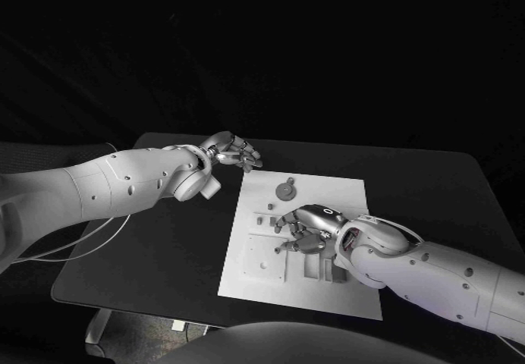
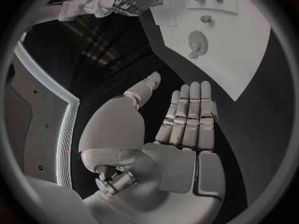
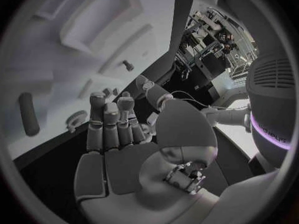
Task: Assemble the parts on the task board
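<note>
Two hands are over my workspace. My left hand (image 1: 230,153) hovers near the far left corner of the task board (image 1: 339,292), its fingers (image 2: 187,115) straight and close together, thumb apart, holding nothing. The white board lies in the middle of the black tabletop (image 1: 164,250). It has rectangular recesses, some small pegs and a round disc part (image 1: 285,189) near its far edge. My right hand (image 1: 309,227) is above the board's middle, fingers (image 3: 111,122) loosely extended, empty.
</note>
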Robot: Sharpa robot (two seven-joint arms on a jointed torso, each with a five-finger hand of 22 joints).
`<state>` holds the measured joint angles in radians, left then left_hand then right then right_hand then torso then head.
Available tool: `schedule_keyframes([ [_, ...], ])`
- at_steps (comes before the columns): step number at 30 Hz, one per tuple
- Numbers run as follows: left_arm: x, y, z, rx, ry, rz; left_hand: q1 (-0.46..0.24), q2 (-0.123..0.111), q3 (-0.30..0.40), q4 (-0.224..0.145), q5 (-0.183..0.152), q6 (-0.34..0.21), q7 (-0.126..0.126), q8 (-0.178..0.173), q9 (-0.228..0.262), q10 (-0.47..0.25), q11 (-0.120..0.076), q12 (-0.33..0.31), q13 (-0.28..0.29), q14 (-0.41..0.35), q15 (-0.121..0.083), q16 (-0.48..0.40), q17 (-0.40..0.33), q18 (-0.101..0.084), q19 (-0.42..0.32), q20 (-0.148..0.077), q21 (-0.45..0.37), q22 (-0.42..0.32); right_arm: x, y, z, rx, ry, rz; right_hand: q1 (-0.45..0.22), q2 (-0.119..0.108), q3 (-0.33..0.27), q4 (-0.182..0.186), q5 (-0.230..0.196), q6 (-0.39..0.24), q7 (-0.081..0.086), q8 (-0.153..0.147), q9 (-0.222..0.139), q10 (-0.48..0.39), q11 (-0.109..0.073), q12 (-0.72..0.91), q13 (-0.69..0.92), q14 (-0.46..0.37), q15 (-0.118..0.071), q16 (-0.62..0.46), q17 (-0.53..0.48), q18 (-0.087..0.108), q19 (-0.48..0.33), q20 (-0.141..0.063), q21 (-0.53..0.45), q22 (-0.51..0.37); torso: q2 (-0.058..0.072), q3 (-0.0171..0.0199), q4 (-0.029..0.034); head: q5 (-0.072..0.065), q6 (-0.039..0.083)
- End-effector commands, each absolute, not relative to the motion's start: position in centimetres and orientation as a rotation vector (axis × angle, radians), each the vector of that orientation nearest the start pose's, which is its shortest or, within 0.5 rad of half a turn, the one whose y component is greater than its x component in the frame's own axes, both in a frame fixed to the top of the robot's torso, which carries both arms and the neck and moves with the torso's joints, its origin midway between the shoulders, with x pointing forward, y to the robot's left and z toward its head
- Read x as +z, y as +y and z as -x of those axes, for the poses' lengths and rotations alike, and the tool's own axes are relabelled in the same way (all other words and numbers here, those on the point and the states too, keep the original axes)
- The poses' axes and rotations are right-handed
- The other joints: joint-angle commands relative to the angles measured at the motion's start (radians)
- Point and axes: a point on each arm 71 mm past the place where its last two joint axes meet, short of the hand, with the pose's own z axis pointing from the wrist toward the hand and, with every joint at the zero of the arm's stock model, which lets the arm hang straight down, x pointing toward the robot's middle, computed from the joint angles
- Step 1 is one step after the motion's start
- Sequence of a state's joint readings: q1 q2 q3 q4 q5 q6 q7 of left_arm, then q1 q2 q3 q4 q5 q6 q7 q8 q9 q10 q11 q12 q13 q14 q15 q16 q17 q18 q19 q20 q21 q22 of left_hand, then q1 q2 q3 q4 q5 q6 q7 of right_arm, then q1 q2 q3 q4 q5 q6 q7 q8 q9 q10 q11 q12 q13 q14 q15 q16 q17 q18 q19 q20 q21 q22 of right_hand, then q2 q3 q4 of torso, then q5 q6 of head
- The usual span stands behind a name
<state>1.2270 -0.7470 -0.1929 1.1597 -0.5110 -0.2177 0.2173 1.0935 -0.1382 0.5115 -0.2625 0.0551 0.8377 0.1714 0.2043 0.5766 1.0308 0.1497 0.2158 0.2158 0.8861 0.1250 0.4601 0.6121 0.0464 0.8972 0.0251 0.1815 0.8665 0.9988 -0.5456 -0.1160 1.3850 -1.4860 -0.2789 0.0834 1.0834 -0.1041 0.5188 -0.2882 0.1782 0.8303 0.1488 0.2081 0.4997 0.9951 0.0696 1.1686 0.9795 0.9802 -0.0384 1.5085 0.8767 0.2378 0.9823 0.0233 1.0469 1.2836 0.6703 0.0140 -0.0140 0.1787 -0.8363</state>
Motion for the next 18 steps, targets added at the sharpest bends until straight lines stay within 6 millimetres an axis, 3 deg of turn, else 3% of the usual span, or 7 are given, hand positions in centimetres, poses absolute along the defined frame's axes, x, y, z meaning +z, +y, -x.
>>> schedule_keyframes([
  [1,-23.9,26.9,-53.1,-1.023,1.755,0.666,0.002,0.003,-0.003,0.0,-0.006,-0.003,-0.001,0.005,-0.001,0.004,0.001,-0.006,-0.001,-0.001,0.003,-0.006,0.001,0.019,-0.005,0.003,-0.004,-0.002,-28.5,-7.5,-42.7,1.019,1.758,0.348,0.011,0.0,-0.009,0.001,0.004,-0.024,0.034,0.005,-0.001,0.008,0.0,0.008,0.002,0.009,0.005,0.009,0.002,0.024,0.008,-0.005,0.01,0.002,0.0,0.0018,-0.0023,-0.007,0.007],
  [4,-23.9,27.0,-53.2,-1.019,1.749,0.666,0.003,0.003,-0.003,0.0,-0.006,-0.003,-0.001,0.005,-0.001,0.004,0.001,-0.006,-0.001,-0.001,0.003,-0.006,0.001,0.019,-0.005,0.003,-0.004,-0.001,-26.7,-8.3,-43.3,1.016,1.715,0.33,0.012,0.001,-0.01,0.001,0.004,-0.019,0.032,0.009,0.0,0.014,-0.002,0.012,0.001,0.015,0.003,0.012,0.001,0.024,0.014,-0.008,0.014,0.002,-0.001,0.002,-0.0024,-0.012,0.015],
  [8,-23.9,27.1,-53.2,-1.017,1.746,0.665,0.004,0.002,-0.003,-0.001,-0.006,-0.002,-0.002,0.006,-0.001,0.005,0.001,-0.006,-0.001,-0.002,0.003,-0.007,0.002,0.019,-0.006,0.003,-0.005,-0.001,-24.5,-11.0,-44.7,0.989,1.694,0.274,0.01,0.004,-0.01,0.003,0.004,-0.01,0.028,0.014,0.001,0.02,-0.005,0.015,-0.001,0.022,-0.001,0.014,0.0,0.024,0.02,-0.01,0.017,0.002,-0.001,0.001,-0.0012,-0.021,0.022],
  [12,-23.9,27.1,-53.2,-1.022,1.747,0.663,0.004,0.002,-0.003,-0.001,-0.006,-0.001,-0.002,0.006,-0.001,0.005,0.001,-0.006,-0.001,-0.002,0.003,-0.007,0.002,0.019,-0.006,0.003,-0.005,-0.001,-23.8,-14.0,-45.5,0.935,1.698,0.247,0.007,0.005,-0.011,0.004,0.004,-0.007,0.027,0.016,0.001,0.023,-0.007,0.016,-0.002,0.025,-0.002,0.015,-0.001,0.024,0.023,-0.012,0.018,0.002,-0.001,-0.0012,-0.0007,-0.029,0.03],
  [18,-23.9,27.1,-53.2,-1.021,1.745,0.663,0.005,0.001,-0.003,-0.001,-0.006,-0.001,-0.002,0.007,-0.001,0.006,0.001,-0.006,-0.002,-0.002,0.004,-0.008,0.003,0.019,-0.007,0.003,-0.005,-0.001,-24.2,-16.9,-46.1,0.872,1.728,0.217,-0.002,-0.006,-0.015,0.005,0.004,-0.004,0.025,0.018,0.001,0.026,-0.008,0.016,-0.005,0.027,-0.004,0.015,-0.002,0.024,0.024,-0.013,0.019,0.001,-0.001,0.0001,-0.0028,-0.03,0.036],
])
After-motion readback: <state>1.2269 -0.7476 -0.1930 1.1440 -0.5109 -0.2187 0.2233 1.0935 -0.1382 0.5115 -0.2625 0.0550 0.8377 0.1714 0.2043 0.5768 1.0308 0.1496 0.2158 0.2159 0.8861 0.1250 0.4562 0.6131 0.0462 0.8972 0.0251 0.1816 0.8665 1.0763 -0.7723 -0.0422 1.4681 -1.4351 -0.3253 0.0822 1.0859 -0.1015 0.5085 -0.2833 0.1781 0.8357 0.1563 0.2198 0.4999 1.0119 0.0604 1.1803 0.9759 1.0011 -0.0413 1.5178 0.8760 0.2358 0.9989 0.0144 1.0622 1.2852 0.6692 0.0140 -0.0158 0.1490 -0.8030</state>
